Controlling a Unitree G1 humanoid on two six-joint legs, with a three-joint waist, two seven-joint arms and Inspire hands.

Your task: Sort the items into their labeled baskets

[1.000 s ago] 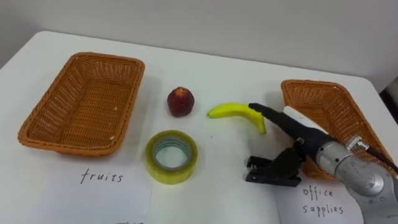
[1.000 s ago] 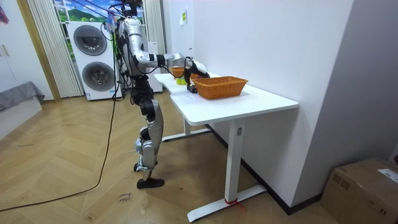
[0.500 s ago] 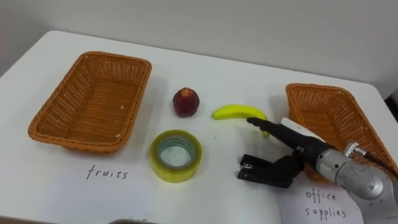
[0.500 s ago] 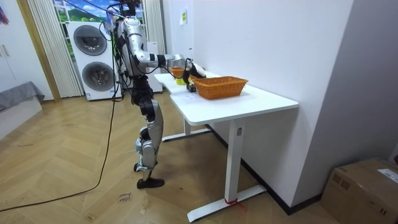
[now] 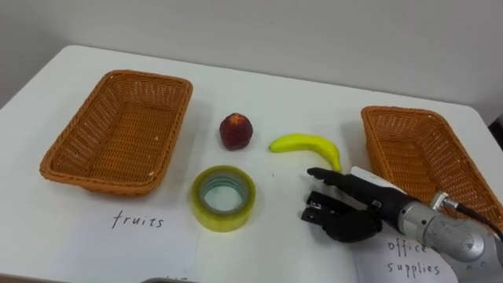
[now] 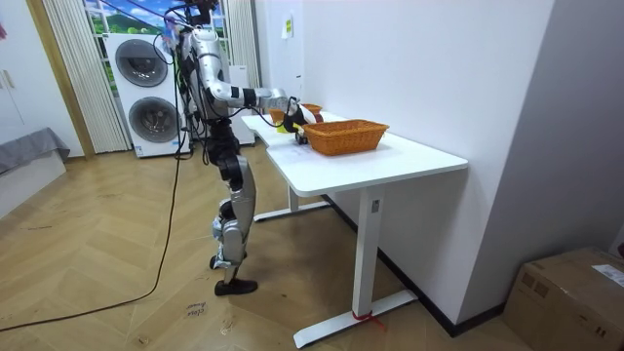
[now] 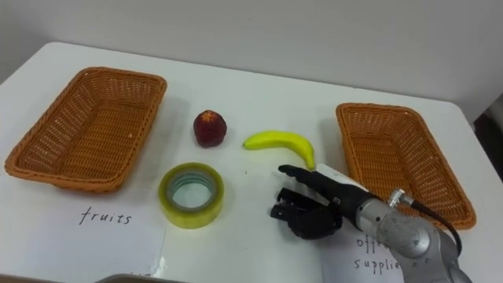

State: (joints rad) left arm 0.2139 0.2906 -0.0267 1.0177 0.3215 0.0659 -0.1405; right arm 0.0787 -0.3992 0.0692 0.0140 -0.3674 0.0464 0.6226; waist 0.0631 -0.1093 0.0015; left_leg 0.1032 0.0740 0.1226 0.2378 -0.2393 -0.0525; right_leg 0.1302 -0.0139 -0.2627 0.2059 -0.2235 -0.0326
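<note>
In the left eye view, a white tabletop (image 5: pixel 275 102) is seen with an empty left basket (image 5: pixel 118 130) at the left of the frame and an empty right basket (image 5: pixel 416 153) at the right. Between them, at centre, a red fruit (image 5: pixel 236 130) and a banana (image 5: pixel 306 145) are laid side by side, and a roll of yellow tape (image 5: pixel 223 196) sits below the fruit. At lower right, the right hand (image 5: pixel 354 216) is set on the tabletop. Its lower fingers are open beside a small black object (image 5: pixel 314 212), and one finger is stretched leftward just below the banana. Handwritten paper labels (image 5: pixel 137 220) are placed before the baskets.

In the room view, the robot is shown standing at the tabletop's far end, left of centre, with the right arm held out over it. Washing machines (image 6: pixel 146 93) are seen behind.

In the right eye view, the black object is seen at the hand's left edge, apart from both baskets.
</note>
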